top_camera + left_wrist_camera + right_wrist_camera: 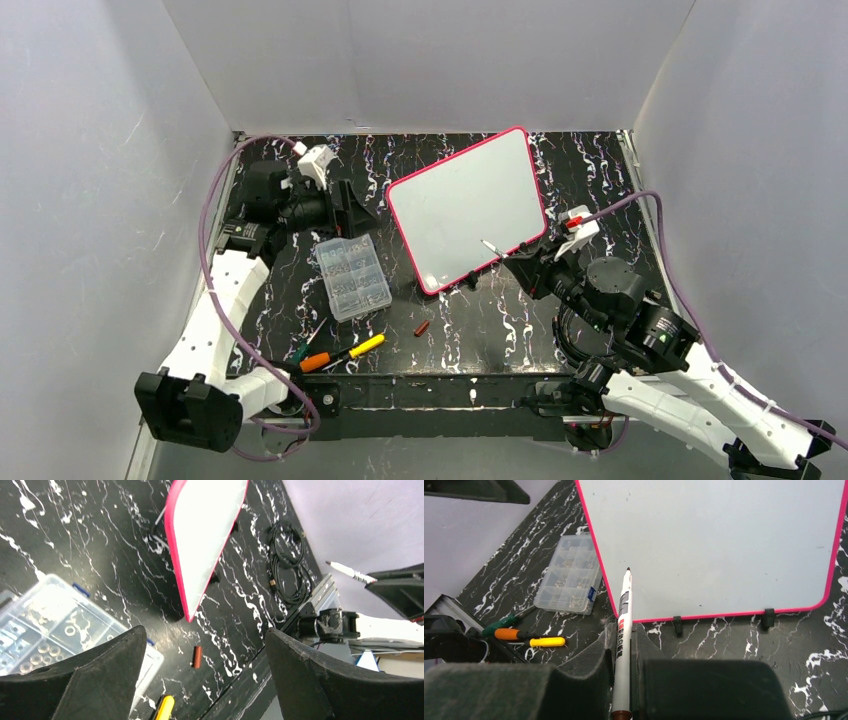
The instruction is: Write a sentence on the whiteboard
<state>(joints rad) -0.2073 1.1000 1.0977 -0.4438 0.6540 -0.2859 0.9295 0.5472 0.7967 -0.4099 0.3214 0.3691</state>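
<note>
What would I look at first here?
The big pink-rimmed whiteboard, blank, lies toward the back middle of the black table. The right hand grips a marker, its tip over the whiteboard's near edge. Left of the whiteboard sits a clear box of small parts.

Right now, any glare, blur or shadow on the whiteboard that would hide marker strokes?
Top external: whiteboard evenly lit, flat grey-white, no hot spot. Left wrist: board seen at a steep angle and washed out; left gripper fingers dark, little detail. Right wrist: board and marker sharp, no glare; right gripper fingers dark and soft in the foreground.
</note>
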